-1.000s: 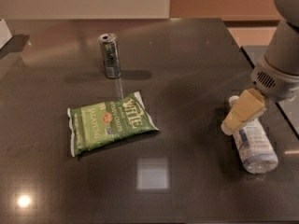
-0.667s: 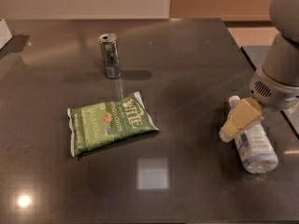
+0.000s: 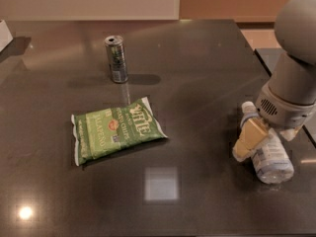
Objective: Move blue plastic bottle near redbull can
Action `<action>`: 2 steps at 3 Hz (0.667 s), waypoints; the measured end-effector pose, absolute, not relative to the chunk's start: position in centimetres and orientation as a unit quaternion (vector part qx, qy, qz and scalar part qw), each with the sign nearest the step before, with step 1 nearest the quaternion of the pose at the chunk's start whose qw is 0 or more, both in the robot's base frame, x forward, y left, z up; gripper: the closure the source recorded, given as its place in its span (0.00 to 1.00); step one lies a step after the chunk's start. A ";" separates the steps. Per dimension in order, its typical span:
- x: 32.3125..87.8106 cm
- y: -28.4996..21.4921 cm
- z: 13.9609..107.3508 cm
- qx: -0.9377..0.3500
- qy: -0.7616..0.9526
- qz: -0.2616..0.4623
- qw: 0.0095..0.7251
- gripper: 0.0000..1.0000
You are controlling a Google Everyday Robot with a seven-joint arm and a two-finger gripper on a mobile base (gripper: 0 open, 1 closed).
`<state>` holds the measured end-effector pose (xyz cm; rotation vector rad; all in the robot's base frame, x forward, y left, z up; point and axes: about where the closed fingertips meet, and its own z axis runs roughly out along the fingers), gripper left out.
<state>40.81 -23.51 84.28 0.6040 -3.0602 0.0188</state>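
Note:
The blue plastic bottle (image 3: 273, 161) lies on its side at the right of the dark table, its white cap (image 3: 248, 107) pointing away from me. My gripper (image 3: 257, 144) is down at the bottle's middle, with a tan part against the bottle's left side. The arm's grey body hides part of the bottle. The redbull can (image 3: 116, 59) stands upright at the far left-centre of the table, well away from the bottle.
A green chip bag (image 3: 115, 129) lies flat in the middle of the table (image 3: 197, 73), in front of the can and left of the bottle. The table's right edge runs close to the bottle. A white object (image 3: 4, 33) sits at the far left edge.
My gripper has come down and slightly left onto the bottle. The bottle, can and chip bag have not moved.

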 end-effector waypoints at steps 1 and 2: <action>40.6 -23.3 84.2 0.193 -0.981 0.002 0.013 0.46; 41.5 -23.5 85.3 0.197 -0.980 0.003 -0.001 0.69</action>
